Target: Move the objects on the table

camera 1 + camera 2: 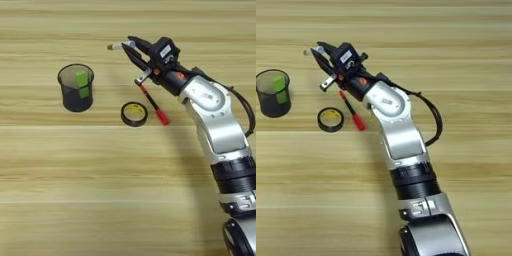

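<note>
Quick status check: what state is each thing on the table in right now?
Cup: upright, green piece inside.
Tape ring: flat on the table, untouched.
Red pen: lying flat beside the ring.
Marker: between the gripper's fingers.
Right gripper: shut on marker.

Right arm (401,135) reaching from near right toward far left, wrist bent, jaws (131,49) shut on something slim.

The pincer (131,49) hides only part of the white marker (114,46); its tip and barrel show.
</note>
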